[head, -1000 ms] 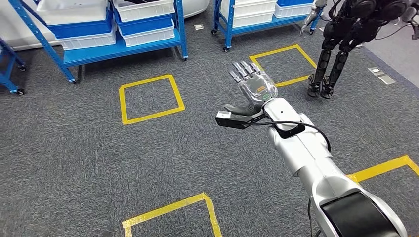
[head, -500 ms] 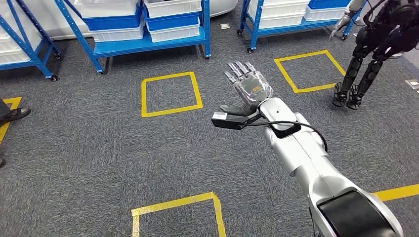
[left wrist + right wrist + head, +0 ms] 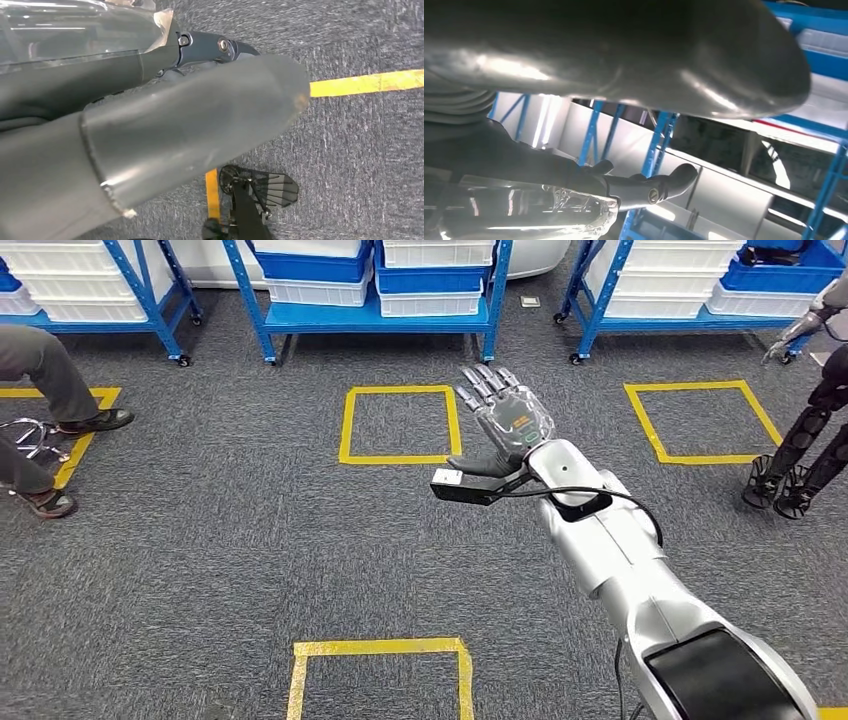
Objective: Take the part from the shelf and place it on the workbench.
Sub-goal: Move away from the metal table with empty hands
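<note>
My right hand (image 3: 505, 410) is stretched forward over the grey carpet, fingers straight and spread, with nothing in it. Blue shelves (image 3: 380, 315) with white and blue bins (image 3: 430, 252) stand ahead along the far side, well beyond the hand. In the right wrist view the right hand's thick thumb (image 3: 624, 55) and a dark finger (image 3: 649, 187) stand against blue shelf posts. In the left wrist view my left hand (image 3: 150, 115) hangs over the carpet, its thumb stretched out and nothing in its grasp.
Yellow tape squares (image 3: 400, 425) mark the carpet ahead, with another (image 3: 700, 420) to the right and one (image 3: 380, 670) near me. A person's legs (image 3: 40, 370) are at the left. Another robot's dark legs (image 3: 800, 460) stand at the right.
The camera has turned, so the whole scene slid to the right and the shelves now lie straight ahead. A person's legs came into view at the left. My right arm keeps its pose.
</note>
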Robot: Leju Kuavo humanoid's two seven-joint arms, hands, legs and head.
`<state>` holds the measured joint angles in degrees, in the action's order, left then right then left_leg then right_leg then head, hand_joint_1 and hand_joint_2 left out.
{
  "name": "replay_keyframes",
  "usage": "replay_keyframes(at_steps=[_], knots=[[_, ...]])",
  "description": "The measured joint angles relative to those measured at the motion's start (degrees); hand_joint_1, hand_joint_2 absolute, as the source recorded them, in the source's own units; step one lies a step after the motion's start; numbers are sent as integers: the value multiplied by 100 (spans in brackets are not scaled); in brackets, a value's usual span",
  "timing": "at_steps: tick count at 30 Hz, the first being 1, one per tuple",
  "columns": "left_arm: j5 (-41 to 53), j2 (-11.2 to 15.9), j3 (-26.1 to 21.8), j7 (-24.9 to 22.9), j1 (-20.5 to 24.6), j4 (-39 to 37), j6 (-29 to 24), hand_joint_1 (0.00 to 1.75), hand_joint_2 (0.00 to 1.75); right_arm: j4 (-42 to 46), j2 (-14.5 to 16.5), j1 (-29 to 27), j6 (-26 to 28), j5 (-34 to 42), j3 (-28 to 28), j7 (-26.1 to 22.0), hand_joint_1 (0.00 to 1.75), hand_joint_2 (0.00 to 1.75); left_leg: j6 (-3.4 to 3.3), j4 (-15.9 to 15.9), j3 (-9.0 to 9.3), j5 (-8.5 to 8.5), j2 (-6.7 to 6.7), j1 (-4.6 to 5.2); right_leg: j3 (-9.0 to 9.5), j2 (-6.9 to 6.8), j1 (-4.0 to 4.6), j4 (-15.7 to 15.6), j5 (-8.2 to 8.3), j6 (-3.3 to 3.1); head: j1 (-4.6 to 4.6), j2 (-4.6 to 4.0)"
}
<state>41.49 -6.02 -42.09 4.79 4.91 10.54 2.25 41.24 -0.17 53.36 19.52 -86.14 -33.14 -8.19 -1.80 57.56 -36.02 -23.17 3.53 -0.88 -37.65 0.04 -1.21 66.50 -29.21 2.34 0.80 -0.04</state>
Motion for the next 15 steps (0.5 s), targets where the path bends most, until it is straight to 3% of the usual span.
replay_keyframes(at_steps=[2, 3, 6, 9, 13, 15], knots=[[13, 3, -8, 4, -2, 0, -2, 0, 0, 0, 8, 8, 2, 12, -1, -8, 0, 0, 59, 48, -22, -28, 58, 13, 263, 42, -20, -618, 255, 5, 0, 0], [24, 8, -13, 8, -5, 0, -5, 0, 0, 0, 17, 8, 2, 15, -1, -10, 0, 0, 64, 66, -37, -38, 76, 21, 309, 56, -24, -727, 299, -17, 0, 0], [37, 13, -33, 13, -21, 0, 1, 0, 0, 1, 37, 8, 2, 13, 0, -3, 0, 0, 17, 71, -46, -38, 71, 16, 320, 65, -8, -752, 330, -69, 9, 0], [8, 8, -52, 21, -23, 0, 11, 0, 0, 1, 41, 9, 2, -4, -2, 15, 0, 0, 19, 40, -21, -33, 42, 8, 317, 92, 16, -751, 339, -89, 12, 0], [-9, 8, -86, 26, -22, 0, 13, 0, 0, -5, 41, 9, 2, -20, -4, 44, 0, 0, 56, 11, -7, -22, 32, 4, 313, 99, 28, -749, 335, -117, 12, 0], [-10, 8, -93, 26, -22, 0, 13, 0, 0, -6, 41, 9, 2, -20, -6, 45, 0, 0, 118, 7, -7, -25, 32, -6, 311, 98, 38, -747, 333, -137, 11, 0]])
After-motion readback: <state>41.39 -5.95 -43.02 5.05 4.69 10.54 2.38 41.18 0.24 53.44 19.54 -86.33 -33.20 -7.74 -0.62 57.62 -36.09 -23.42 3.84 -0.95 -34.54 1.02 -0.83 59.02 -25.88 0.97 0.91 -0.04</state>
